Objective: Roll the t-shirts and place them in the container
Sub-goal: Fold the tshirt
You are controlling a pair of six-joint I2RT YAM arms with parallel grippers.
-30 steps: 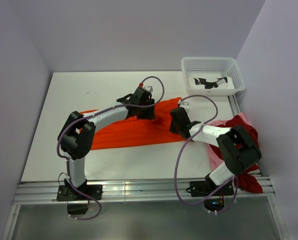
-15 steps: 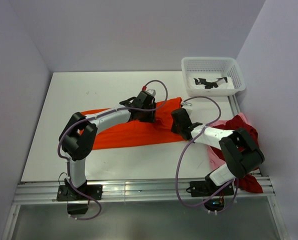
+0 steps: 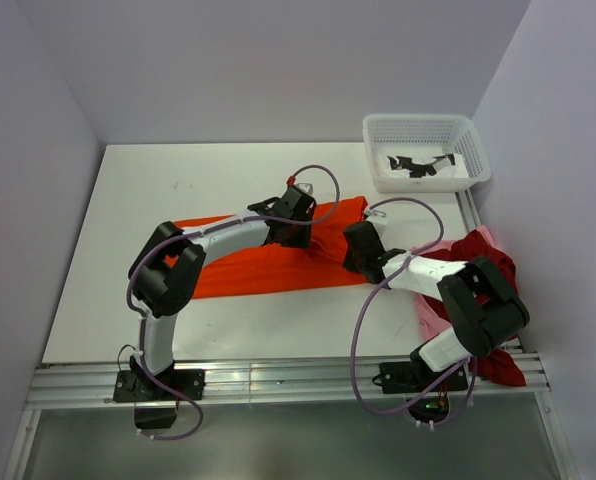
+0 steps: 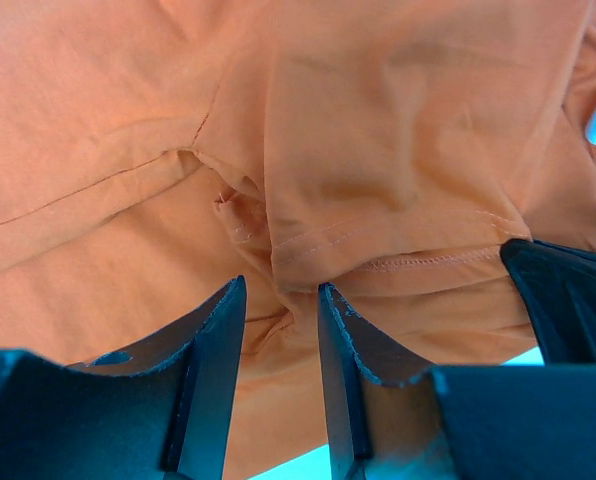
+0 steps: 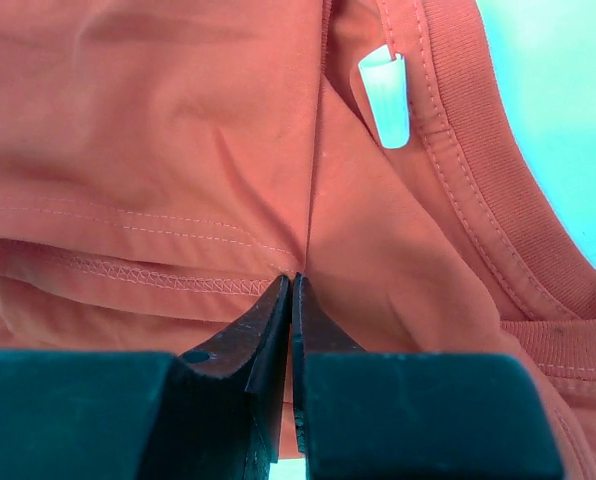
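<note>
An orange t-shirt [image 3: 268, 265] lies spread across the middle of the white table, left to right. My left gripper [image 3: 296, 232] is down over the middle of its width near the collar end. In the left wrist view its fingers [image 4: 281, 287] stand a little apart with a gathered fold of orange cloth [image 4: 378, 150] between them. My right gripper [image 3: 350, 248] is at the shirt's right end. Its jaws [image 5: 292, 280] are pressed together on a thin pinch of cloth at a seam, beside the ribbed collar [image 5: 498, 200] and a white label [image 5: 385, 95].
A dark red shirt [image 3: 483, 255] and a pale pink one [image 3: 433, 310] lie heaped at the table's right edge, under the right arm. A white mesh basket [image 3: 423, 130] with black and white bits inside stands at the far right corner. Metal rails run along the near edge.
Both sets of jaws have narrowed onto the orange cloth. The left gripper has come down slightly, and the shirt's right end has bunched between the two grippers.
</note>
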